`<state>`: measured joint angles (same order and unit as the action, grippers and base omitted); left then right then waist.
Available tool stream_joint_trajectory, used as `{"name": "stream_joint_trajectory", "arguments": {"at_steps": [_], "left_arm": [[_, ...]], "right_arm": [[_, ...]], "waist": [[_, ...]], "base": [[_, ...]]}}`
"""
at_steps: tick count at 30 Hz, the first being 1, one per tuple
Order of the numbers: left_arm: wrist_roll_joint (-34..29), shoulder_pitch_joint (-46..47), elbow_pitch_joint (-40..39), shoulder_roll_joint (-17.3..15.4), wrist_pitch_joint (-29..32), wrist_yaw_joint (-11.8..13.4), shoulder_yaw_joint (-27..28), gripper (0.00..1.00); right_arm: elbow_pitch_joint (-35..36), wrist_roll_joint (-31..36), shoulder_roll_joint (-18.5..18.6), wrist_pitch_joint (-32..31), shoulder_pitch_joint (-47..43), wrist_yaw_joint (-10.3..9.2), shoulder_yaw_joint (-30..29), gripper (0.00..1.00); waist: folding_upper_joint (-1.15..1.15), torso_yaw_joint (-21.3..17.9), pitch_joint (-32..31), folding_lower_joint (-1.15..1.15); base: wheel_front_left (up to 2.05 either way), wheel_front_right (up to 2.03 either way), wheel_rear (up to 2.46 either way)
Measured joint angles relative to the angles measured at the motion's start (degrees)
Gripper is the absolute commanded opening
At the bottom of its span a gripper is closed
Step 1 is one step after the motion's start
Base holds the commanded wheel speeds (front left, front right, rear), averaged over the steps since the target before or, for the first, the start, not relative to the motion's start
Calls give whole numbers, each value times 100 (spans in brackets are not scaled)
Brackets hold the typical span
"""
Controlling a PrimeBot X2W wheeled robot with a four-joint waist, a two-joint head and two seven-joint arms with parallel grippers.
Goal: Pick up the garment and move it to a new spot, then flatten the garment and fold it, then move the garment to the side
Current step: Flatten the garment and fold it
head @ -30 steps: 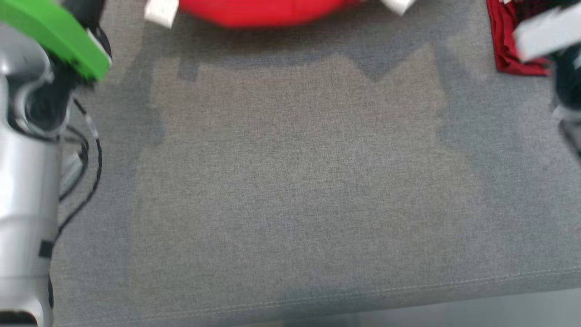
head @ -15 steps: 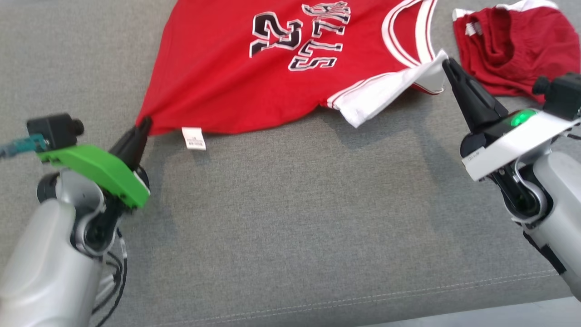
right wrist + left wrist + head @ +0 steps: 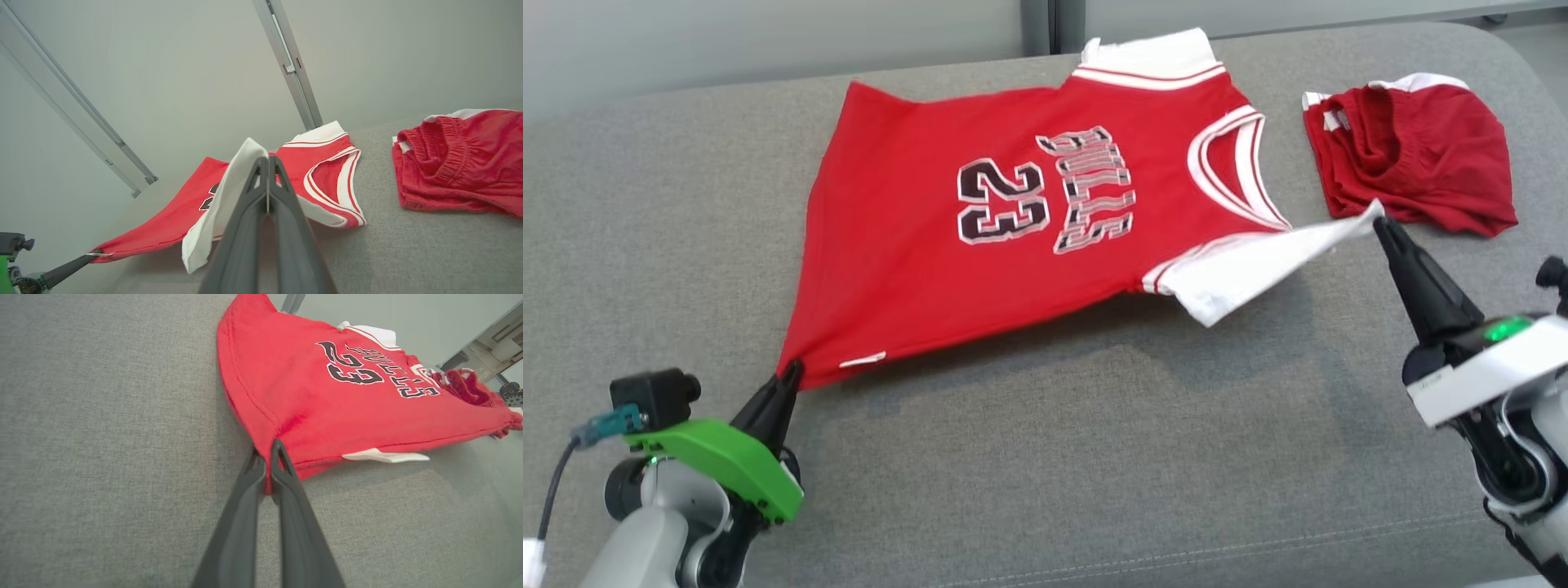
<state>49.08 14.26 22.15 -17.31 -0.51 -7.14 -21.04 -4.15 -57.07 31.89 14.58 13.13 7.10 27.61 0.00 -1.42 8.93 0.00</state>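
Jersey (image 3: pixel 915 269), red with 23 printed on it, lies across the far half of the grey bench (image 3: pixel 1054 474). Its long axis runs left to right, with the hem toward the left end and the neck opening toward the right end. The left gripper (image 3: pixel 788 377) is clenched on the near hem corner. The right gripper (image 3: pixel 1380 227) is pinched on the tip of the white shoulder piece, stretched out toward the right. Red shorts (image 3: pixel 1421 163) sit bunched near the far right corner, just beside the neckline.
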Motion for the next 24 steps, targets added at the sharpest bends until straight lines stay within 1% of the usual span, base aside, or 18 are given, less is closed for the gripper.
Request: {"name": "stream_joint_trajectory", "arguments": {"at_steps": [4, 6, 10, 13, 18, 21, 24], "left_arm": [[-44, -305, -104, -26, -186, 0, -16, 0], [-43, -450, -141, -21, -265, 0, -18, 0], [-43, -669, -146, -24, -333, 7, -14, 0], [-53, -862, -154, -24, -422, 14, -16, 0], [-114, -938, -232, -7, -601, 70, 1, 0], [-148, -960, -264, -7, -671, 163, 18, 0], [-165, -960, -258, -1, -712, 164, 2, 0]], "right_arm": [[186, -133, 52, 0, -424, 0, -99, 0], [271, -301, 57, 0, -639, 0, -60, 0], [321, -364, 73, 0, -1014, 0, 29, 0], [327, -463, 144, 0, -1307, 0, 188, 0], [390, -694, 259, 0, -1627, 0, 658, 0], [511, -715, 311, 0, -1637, 0, 711, 0], [538, -704, 478, 0, -1611, 0, 787, 0]], "waist": [[0, 24, -93, 0], [0, 19, -119, 0], [0, 2, -140, 0], [0, -17, -146, 0], [0, -27, -118, 0], [0, -33, -77, 0], [0, -42, -33, 0]], "base": [[0, 0, 0], [0, 0, 0], [0, 0, 0], [0, 0, 0], [0, 0, 0], [0, 0, 0], [0, 0, 0]]}}
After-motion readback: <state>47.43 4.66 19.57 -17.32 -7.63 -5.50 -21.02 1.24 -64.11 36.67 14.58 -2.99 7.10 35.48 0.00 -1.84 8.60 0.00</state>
